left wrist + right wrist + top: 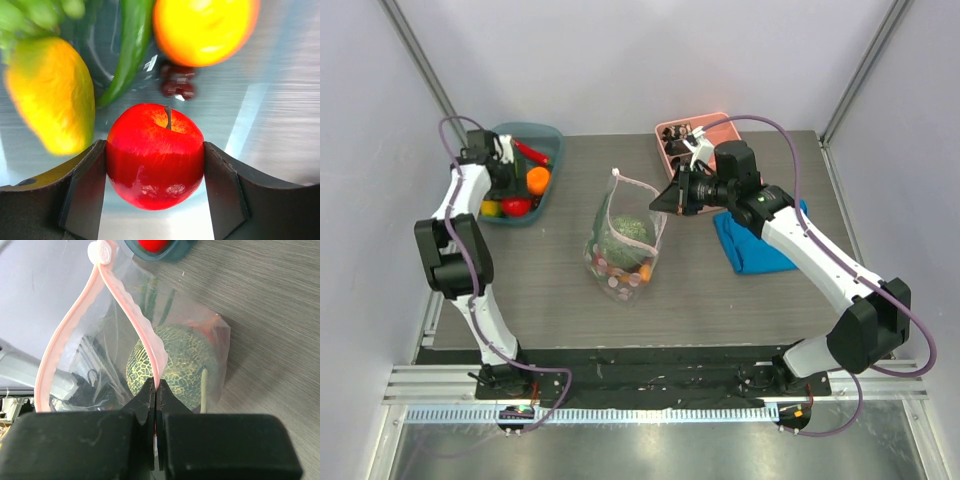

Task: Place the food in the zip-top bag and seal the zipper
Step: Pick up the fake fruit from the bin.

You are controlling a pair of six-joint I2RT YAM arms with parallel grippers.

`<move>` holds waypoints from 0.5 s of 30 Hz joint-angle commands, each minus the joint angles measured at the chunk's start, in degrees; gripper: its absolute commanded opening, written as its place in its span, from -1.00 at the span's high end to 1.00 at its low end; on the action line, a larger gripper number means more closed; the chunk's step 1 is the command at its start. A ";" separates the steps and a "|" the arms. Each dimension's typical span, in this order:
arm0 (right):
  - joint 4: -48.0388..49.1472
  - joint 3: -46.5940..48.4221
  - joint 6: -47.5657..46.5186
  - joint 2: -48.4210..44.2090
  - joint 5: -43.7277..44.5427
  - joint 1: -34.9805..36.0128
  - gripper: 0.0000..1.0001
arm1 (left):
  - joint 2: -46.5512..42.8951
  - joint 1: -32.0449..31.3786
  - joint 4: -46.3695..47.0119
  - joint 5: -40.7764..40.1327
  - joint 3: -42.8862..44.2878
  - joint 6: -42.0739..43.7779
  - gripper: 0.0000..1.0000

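The job is partly done. The zip-top bag [620,250] stands near the middle of the tabletop [520,290] with its mouth open. It already holds a green netted melon [180,360] and, lower down in the top view, an orange-brown piece [645,271], plus a few smaller bits too blurred to name. The right tool [157,392] is clamped on the pink zipper [135,320], pinching one lip and holding it up so the mouth gapes. The white slider [100,252] sits at the far end of the strip, so no sealing has begun. The rest of the food lies in the teal tray [552,135] at the far left, well apart from the bag. There the left tool [155,146] has its fingers [87,190] against both flanks of a red apple [155,170], gripping it, and the apple is already off the tray floor and being lifted. Around it lie an orange [205,30], a yellow fruit [50,95], a long green chili [127,50], a cluster of dark red berries [177,82] and green grapes [30,15]. By my reckoning the apple is the piece in hand. It and each remaining item must cross to the bag before the zipper is run shut, so most of the work is left.
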 commanded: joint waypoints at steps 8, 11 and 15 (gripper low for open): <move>3.65 5.35 1.35 0.07 -1.41 2.29 0.98 | -27.44 -4.54 3.14 30.63 10.47 -19.23 0.31; 4.18 5.79 1.87 0.25 -1.14 2.99 0.98 | -32.18 -8.23 9.11 34.53 7.31 -25.73 0.25; 4.36 5.88 1.96 0.51 -1.14 3.35 0.98 | -36.32 -16.76 11.50 36.29 3.88 -26.11 0.23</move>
